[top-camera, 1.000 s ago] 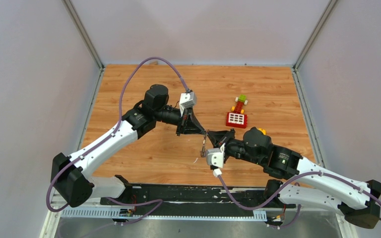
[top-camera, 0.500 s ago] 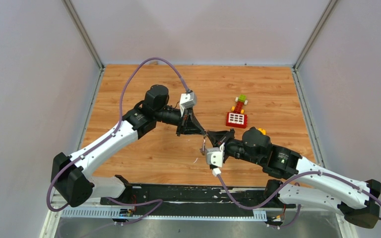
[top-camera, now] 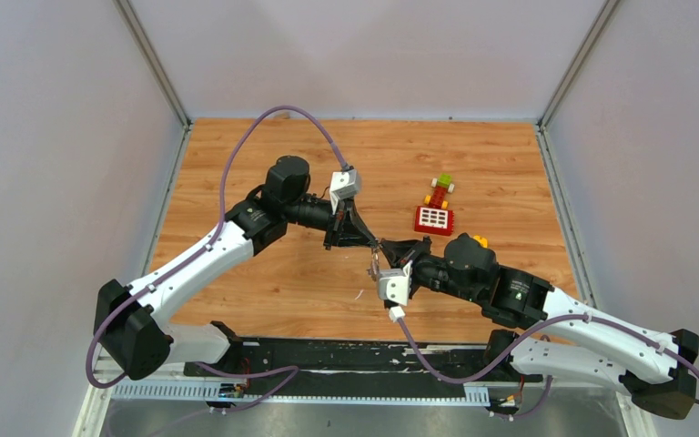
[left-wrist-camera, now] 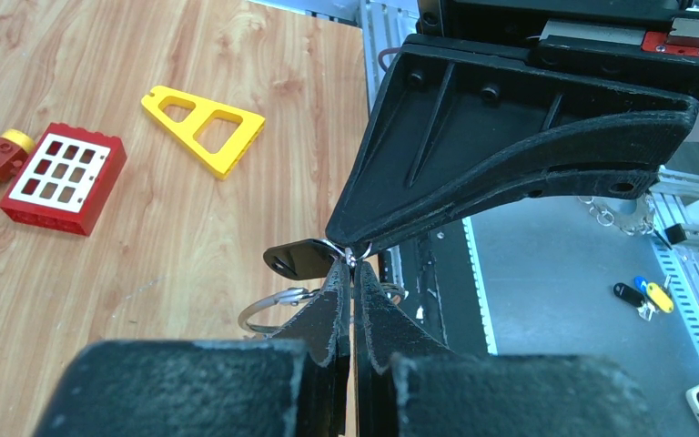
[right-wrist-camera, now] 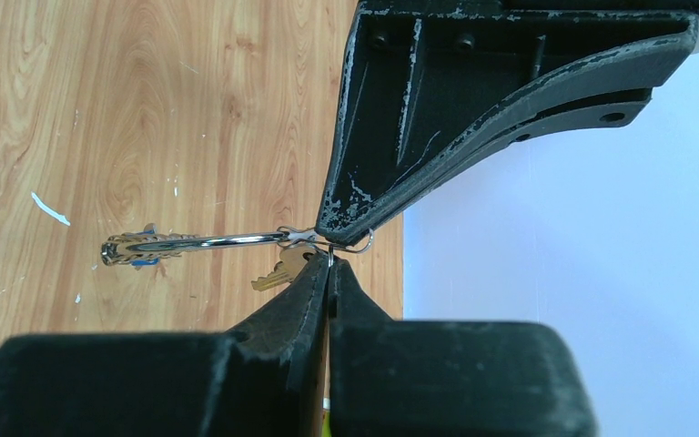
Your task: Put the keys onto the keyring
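Left pincer [left-wrist-camera: 353, 266]: fully closed, meeting tip to tip with the right pincer [right-wrist-camera: 329, 264], likewise fully closed, both raised above the surface [top-camera: 264, 282]. At the junction: thin wire of the keyring [right-wrist-camera: 209, 241], held clear of the wood; which pincer grips it cannot be told. The keyring extends sideways from the tips, with a blue tag [right-wrist-camera: 146, 262] at its far end and a pale key [right-wrist-camera: 278, 275] hanging below. Black-headed key [left-wrist-camera: 291, 259]: just beside the tips. On the surface, well apart: red block [left-wrist-camera: 64, 177], yellow triangular frame [left-wrist-camera: 205, 118].
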